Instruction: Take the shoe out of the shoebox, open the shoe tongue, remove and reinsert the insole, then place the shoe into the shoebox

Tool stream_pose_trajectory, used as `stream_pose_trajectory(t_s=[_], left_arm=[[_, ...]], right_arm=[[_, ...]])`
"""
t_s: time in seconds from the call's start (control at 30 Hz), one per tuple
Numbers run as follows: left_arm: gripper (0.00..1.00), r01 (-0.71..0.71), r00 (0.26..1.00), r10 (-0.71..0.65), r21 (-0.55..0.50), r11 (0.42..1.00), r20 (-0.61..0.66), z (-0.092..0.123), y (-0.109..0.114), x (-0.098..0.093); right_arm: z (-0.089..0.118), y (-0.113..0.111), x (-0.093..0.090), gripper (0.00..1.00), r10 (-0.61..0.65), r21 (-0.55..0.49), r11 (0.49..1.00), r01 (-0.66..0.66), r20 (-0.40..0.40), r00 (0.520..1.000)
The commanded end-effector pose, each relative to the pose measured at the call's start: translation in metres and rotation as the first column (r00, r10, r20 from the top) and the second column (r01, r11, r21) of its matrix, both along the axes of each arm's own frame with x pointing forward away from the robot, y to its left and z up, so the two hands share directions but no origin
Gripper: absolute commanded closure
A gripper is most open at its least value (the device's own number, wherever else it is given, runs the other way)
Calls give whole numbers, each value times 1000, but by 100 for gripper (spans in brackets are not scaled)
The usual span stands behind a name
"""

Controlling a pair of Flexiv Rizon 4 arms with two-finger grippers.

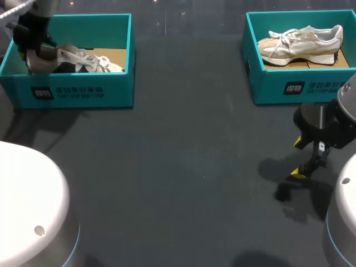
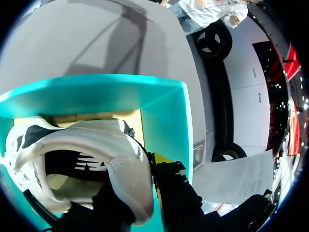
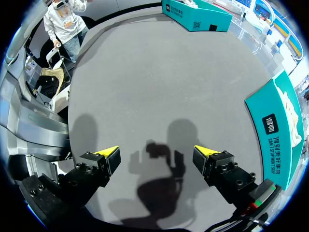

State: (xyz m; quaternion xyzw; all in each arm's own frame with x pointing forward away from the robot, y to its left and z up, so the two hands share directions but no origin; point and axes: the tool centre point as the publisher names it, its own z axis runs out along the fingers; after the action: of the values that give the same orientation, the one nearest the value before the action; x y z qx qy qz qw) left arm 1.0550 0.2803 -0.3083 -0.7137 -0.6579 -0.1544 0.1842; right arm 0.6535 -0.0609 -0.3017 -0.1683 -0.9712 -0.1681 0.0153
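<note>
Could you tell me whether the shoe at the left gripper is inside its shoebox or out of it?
Inside: the shoe sits within the left shoebox, heel gripped by the left gripper.

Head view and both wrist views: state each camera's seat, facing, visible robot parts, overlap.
Head view: above, behind, looking down on table; left arm and right arm show.
Left wrist view: on left wrist, looking into left shoebox; left gripper clamps shoe heel.
Right wrist view: on right wrist, looking down at table; right gripper open.
Shared: head and left wrist show that shoe.
</note>
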Motion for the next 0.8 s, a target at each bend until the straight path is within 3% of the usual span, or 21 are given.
stream_pose_trajectory(t_s=[0.03,0.8], left_arm=[[100,7,1000,-7,2,1000,0,-6,1,-6],[100,14,1000,-14,-9,1000,-6,-36,-2,-13]], right_arm=[[0,0,-2,0,-1,0,1000,1,3,1000],[0,0,-2,0,-1,0,1000,1,3,1000]])
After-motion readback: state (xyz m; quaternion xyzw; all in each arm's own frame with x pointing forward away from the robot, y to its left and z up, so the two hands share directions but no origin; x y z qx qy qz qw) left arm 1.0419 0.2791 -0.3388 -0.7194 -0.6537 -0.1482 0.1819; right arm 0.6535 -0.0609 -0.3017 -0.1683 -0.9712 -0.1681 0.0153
